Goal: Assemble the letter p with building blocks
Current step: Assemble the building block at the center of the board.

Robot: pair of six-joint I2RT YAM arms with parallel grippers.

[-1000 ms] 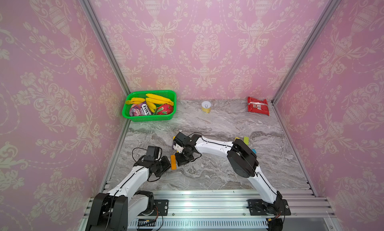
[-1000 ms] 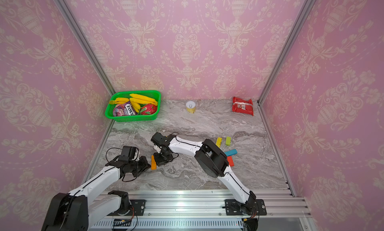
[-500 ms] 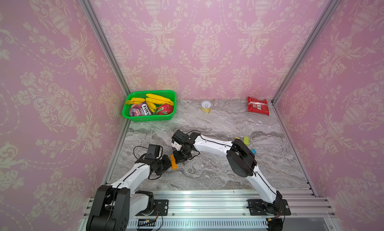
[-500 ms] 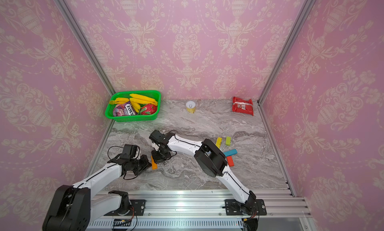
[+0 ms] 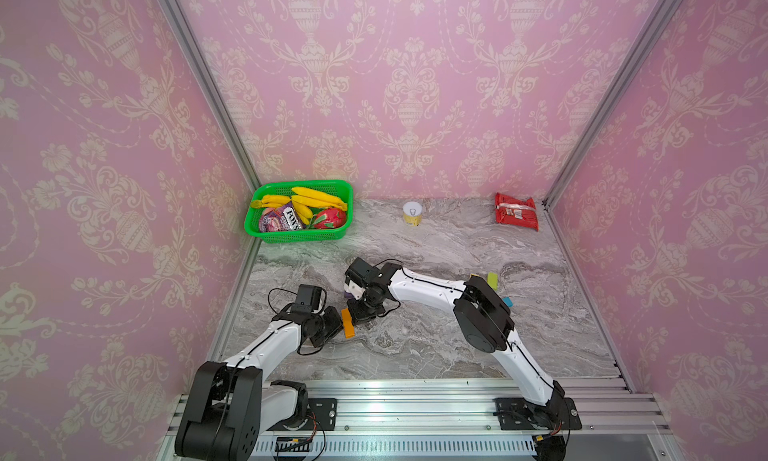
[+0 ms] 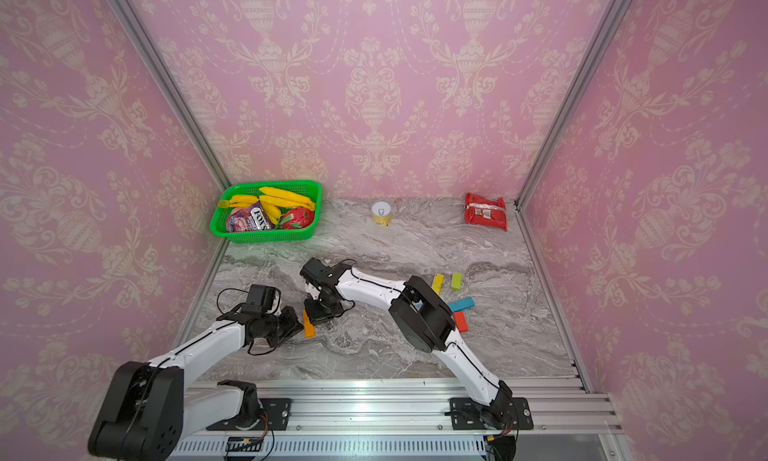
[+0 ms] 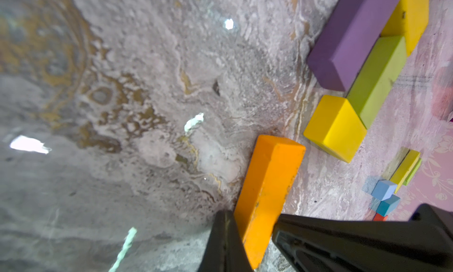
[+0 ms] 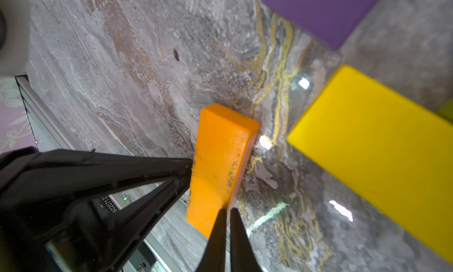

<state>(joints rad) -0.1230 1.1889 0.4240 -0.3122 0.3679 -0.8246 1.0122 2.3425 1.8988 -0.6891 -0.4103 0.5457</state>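
The marbled bench (image 5: 415, 355) is seen in both top views. Toward 9 o'clock of its middle, the left claw (image 5: 338, 322) is shut with its tip against the orange block (image 5: 348, 322), which stands on edge on the bench. The right claw (image 8: 226, 210) is pressed together with nothing between, and its tip is set against that block from about 1 o'clock. Just beyond, a purple block (image 7: 353, 38), a lime green block (image 7: 377, 82) and a yellow block (image 7: 335, 128) are laid close together. Toward 3 o'clock, a blue block (image 6: 462, 304) and a red block (image 6: 460, 322) are found.
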